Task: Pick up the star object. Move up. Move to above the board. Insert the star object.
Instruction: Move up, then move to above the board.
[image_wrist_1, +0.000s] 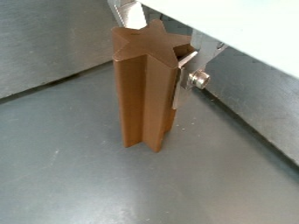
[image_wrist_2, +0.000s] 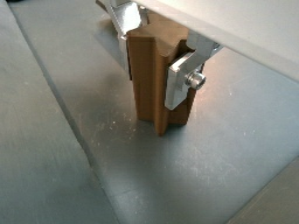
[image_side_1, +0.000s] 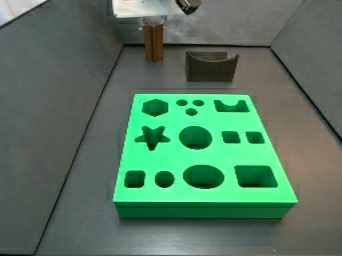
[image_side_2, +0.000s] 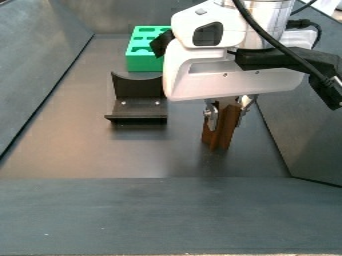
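Observation:
The star object (image_wrist_1: 140, 96) is a tall brown ridged prism standing upright on the grey floor near the back wall, seen in both wrist views (image_wrist_2: 152, 96) and both side views (image_side_1: 154, 42) (image_side_2: 217, 128). My gripper (image_wrist_1: 149, 61) is straight above it, with its silver fingers (image_wrist_2: 177, 83) pressed against opposite sides of the prism's upper part. The prism's foot looks to rest on the floor. The green board (image_side_1: 201, 203) lies flat well away from the gripper, and its star hole (image_side_1: 152, 137) is empty.
A dark grey-brown block with a U-shaped notch (image_side_1: 209, 66) stands beside the star object, between it and the board (image_side_2: 142, 46). Grey walls enclose the floor; a side wall (image_side_2: 307, 130) is close to the gripper.

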